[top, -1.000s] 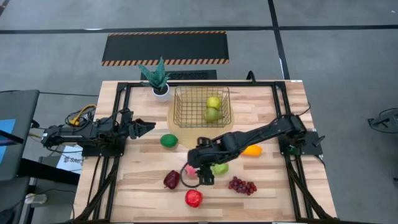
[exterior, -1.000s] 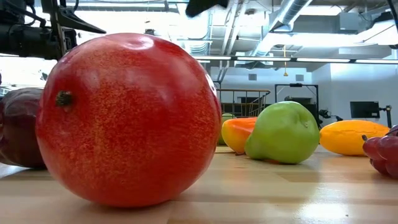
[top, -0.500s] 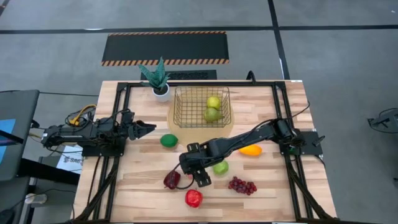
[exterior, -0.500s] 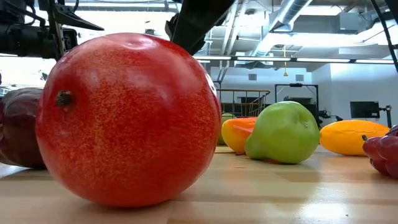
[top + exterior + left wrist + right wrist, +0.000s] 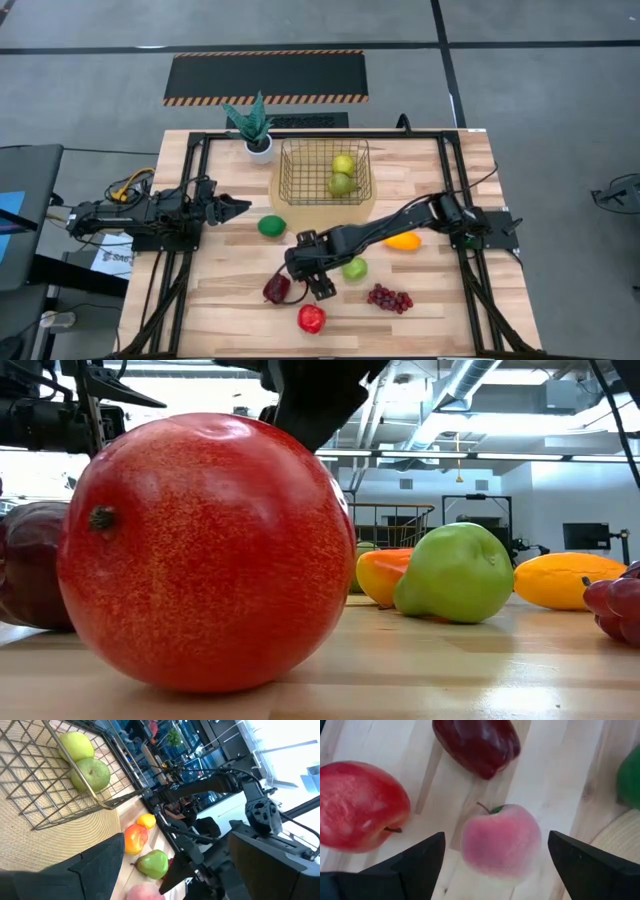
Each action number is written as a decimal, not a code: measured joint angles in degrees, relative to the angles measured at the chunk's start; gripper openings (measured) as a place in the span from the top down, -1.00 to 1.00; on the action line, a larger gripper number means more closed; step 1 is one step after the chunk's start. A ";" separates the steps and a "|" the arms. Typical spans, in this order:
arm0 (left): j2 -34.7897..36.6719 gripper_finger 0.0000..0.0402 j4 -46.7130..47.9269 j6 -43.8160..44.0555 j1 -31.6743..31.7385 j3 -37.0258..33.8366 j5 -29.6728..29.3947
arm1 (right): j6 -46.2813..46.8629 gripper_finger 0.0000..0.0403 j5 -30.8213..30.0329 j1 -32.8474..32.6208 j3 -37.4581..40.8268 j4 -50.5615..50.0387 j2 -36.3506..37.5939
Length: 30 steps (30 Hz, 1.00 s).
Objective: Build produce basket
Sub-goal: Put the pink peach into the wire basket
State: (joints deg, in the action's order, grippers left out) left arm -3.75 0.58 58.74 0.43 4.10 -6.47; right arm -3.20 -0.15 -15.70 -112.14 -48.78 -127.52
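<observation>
Peach [image 5: 501, 840]: pink toy fruit lying on the bare wood, between the right gripper's fingers in the right wrist view; hidden under the arm in the high view.
Right gripper [image 5: 492, 862]: hovers over the peach with fingers spread wide, one on each side, neither touching it.
Near neighbours: dark red fruit [image 5: 276, 288] just beside the peach, red apple [image 5: 311, 318] a little further toward the table's front edge, green pear [image 5: 354, 268] on the other side of the arm.
Grasp advice: it looks best to keep the peach centred in the gap, lower straight down and close across its widest part; the rounded sides will likely slip if pinched too high.
Risk: the dark red fruit lies just beyond the peach, so a skewed descent could nudge that fruit or roll the peach.
Basket [image 5: 325, 172]: gold wire, at the back of the table, already holding two yellow-green fruits [image 5: 342, 174]; well apart from the peach, so a clear lift is needed before carrying.
Left on the table: lime [image 5: 271, 226], yellow-orange fruit [image 5: 405, 240], grapes [image 5: 390, 298].
Left gripper [image 5: 235, 205]: waits at the table's left edge, fingers spread, holding nothing.
</observation>
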 joint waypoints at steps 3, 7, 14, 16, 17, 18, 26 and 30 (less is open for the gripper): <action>-0.02 -0.70 0.15 0.00 0.00 0.00 0.23 | 0.01 -0.85 -1.88 0.00 -0.03 0.19 -1.22; -0.01 -0.70 0.14 -0.32 0.00 0.00 0.20 | -0.13 -0.85 -2.62 0.66 0.00 0.19 -1.32; 0.00 -0.70 0.13 -0.59 0.02 0.00 0.18 | -0.22 -0.85 -1.59 2.02 -0.02 0.13 -1.32; -0.01 -0.70 0.11 -0.57 0.02 0.00 0.18 | 0.16 -0.85 -1.30 2.08 -0.14 0.65 -2.28; -0.02 -0.70 0.08 -0.59 0.02 0.00 0.18 | 0.26 -0.85 -0.79 2.05 -0.13 0.76 -2.85; -0.01 -0.70 0.08 -0.60 0.02 0.00 0.18 | 0.20 -0.85 -0.34 1.95 0.02 0.34 -3.29; 0.00 -0.70 0.11 -0.60 0.04 0.00 0.13 | 3.15 -0.83 0.44 2.22 -0.02 -0.28 -4.88; 0.00 -0.70 0.15 -0.61 0.04 0.00 0.05 | 4.14 -0.76 0.46 2.79 -0.02 -0.92 -4.86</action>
State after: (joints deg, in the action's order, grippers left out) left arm -3.75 0.73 58.13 0.47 4.10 -6.42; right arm 0.94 0.31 -12.91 -112.16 -49.69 -132.38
